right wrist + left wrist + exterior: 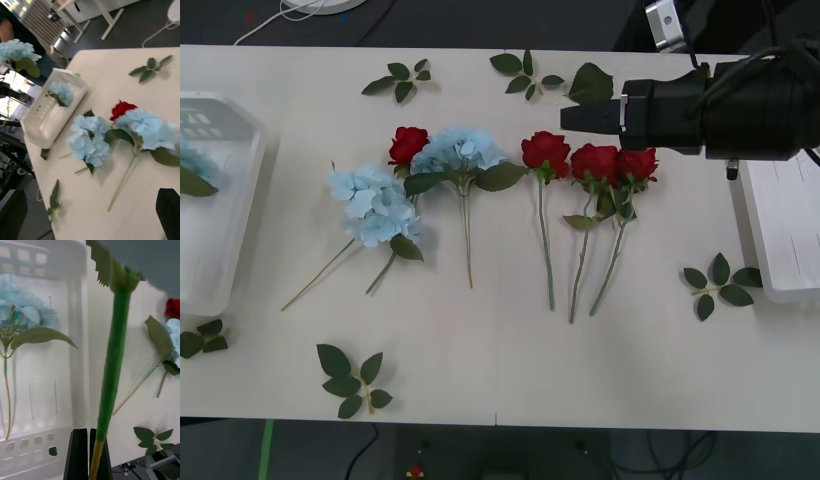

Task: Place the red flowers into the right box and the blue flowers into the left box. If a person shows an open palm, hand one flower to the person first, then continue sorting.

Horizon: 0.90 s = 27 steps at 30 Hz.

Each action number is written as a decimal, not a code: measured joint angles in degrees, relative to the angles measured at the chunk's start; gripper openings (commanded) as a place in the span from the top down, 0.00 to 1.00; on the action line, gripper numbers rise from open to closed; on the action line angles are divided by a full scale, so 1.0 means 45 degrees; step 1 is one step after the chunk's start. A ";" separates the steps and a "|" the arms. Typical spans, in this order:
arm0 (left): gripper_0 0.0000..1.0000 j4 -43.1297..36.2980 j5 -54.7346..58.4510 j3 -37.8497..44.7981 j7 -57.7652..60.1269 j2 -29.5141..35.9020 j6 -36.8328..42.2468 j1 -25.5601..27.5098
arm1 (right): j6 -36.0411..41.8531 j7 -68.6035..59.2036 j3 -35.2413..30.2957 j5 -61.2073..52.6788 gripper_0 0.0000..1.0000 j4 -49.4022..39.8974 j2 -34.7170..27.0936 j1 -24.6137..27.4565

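— Which step are we on?

— A blue one. Our left gripper [89,433] is pressed together on the green stem of the held blue flower [112,363]. It hangs over the left box [78,333], where another hydrangea [22,311] already lies.

— So what does the next move need from us?

— We judge it needs a lowering into the tray and then a release. The stem should go lengthwise beside the one inside, so the wide head clears the rim.

— And our right arm?

— Our right gripper [575,118] hovers with its fingers spread and nothing between them, just above the three red flowers [595,160] that lie side by side. The right box [780,230] sits close behind it at the edge of the surface [500,370].

— What is left out there?

— Two loose blue flowers [375,205] lie near the middle, and a fourth rose [409,143] is tucked between their heads. That rose will call for a careful pinch on its stem, clear of the hydrangea leaves
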 measured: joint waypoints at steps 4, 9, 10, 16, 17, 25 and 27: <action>1.00 -0.0159 -0.0157 0.0002 0.0000 -0.0662 -0.2054 0.1234 | 0.0902 -0.2546 0.0000 0.2175 0.00 0.0000 -0.0681 0.0000; 1.00 -0.0221 -0.0973 0.0004 0.0000 -0.1532 -0.3511 0.2151 | 0.2612 -0.6186 -0.0015 0.5080 0.00 0.0044 -0.1001 0.0000; 1.00 -0.0221 -0.1166 0.0004 0.0000 -0.1691 -0.3832 0.2251 | 0.2941 -0.6605 -0.0015 0.5541 0.00 0.0083 -0.0999 0.0000; 1.00 -0.0230 -0.1701 0.0004 0.0001 -0.2503 -0.6086 0.2794 | 0.4309 -0.9921 -0.0036 0.8243 0.00 0.0724 -0.0597 0.0000; 1.00 -0.0237 -0.1702 0.0004 0.0001 -0.2597 -0.6426 0.2912 | 0.4414 -1.0484 -0.0048 0.8610 0.00 0.0887 -0.0429 0.0000; 1.00 -0.0260 -0.1685 -0.0143 0.0002 -0.2985 -0.8459 0.3300 | 0.5566 -1.2343 -0.0193 1.1572 0.00 0.2874 0.1678 -0.0251; 1.00 -0.0279 -0.1671 -0.0225 0.0002 -0.2986 -0.8504 0.3300 | 0.5659 -1.2873 -0.0197 1.2340 0.00 0.3440 0.2243 -0.0402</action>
